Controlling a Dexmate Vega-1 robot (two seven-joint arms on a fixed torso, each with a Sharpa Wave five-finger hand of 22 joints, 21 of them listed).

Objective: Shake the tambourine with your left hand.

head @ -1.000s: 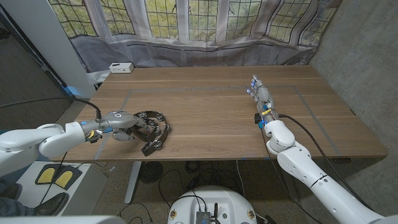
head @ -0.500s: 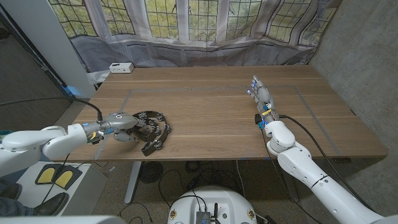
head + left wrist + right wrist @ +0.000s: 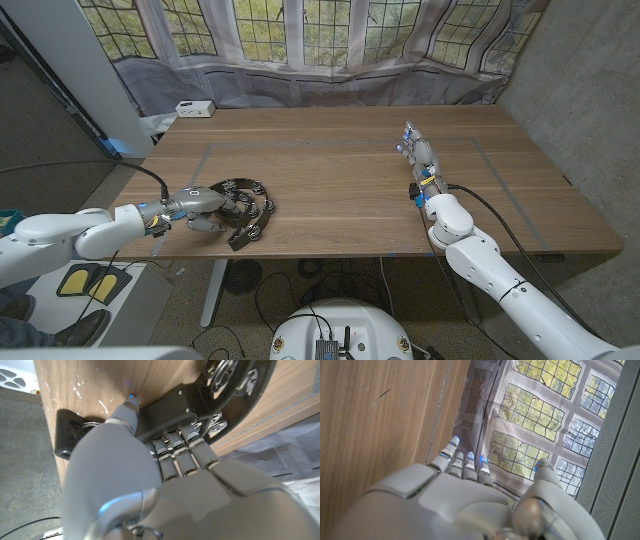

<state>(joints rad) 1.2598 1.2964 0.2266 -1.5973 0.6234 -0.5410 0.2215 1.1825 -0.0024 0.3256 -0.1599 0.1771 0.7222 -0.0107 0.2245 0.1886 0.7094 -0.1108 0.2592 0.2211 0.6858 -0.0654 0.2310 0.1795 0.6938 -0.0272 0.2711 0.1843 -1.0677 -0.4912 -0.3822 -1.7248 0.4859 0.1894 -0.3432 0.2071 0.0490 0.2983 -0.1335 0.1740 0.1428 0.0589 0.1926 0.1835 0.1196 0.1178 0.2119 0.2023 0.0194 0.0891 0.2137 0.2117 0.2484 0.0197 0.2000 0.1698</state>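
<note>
**One hand on the tambourine**

Near the table's [image 3: 340, 190] front left edge, the left hand [image 3: 200, 205] lies over the black tambourine [image 3: 245, 205], fingers [image 3: 192, 445] curled onto its rim; whether they actually grip it I cannot tell. Farther right, the right hand [image 3: 422, 165] hovers with fingers straight, holding nothing. A white box [image 3: 193, 108] sits at the far left corner.

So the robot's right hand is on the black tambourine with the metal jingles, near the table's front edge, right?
Not quite: it is the left hand on the black tambourine with metal jingles, as the head view shows. The right hand is held apart above the wooden table, holding nothing. The tambourine does lie near the front edge.
</note>
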